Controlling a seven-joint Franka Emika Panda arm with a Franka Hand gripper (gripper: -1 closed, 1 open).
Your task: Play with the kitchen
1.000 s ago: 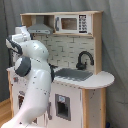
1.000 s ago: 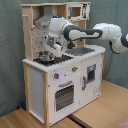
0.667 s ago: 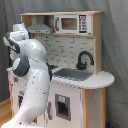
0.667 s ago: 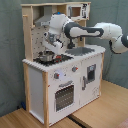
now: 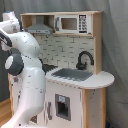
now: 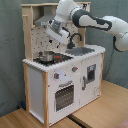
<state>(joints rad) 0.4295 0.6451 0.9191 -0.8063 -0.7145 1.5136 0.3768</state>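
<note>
The kitchen (image 6: 60, 80) is a tall white and light-wood toy unit with a grey hood (image 5: 39, 28), a black faucet (image 5: 84, 59), a steel sink (image 5: 72, 75), an oven door (image 6: 64, 96) and knobs (image 6: 56, 76). A small metal pot (image 6: 46, 57) sits on the hob. In the second exterior view my gripper (image 6: 56, 36) hangs under the hood, above and to the right of the pot and apart from it. In the first exterior view my own white arm (image 5: 25, 75) hides the gripper and most of the hob.
A microwave (image 5: 72, 23) sits on the upper shelf, and a tiled back wall (image 5: 62, 50) stands behind the counter. The kitchen rests on a wooden floor (image 6: 100, 112) in front of a grey curtain (image 6: 11, 50). In the second exterior view my arm reaches in from the right.
My arm has risen. The gripper has lifted up and away from the hob and the pot.
</note>
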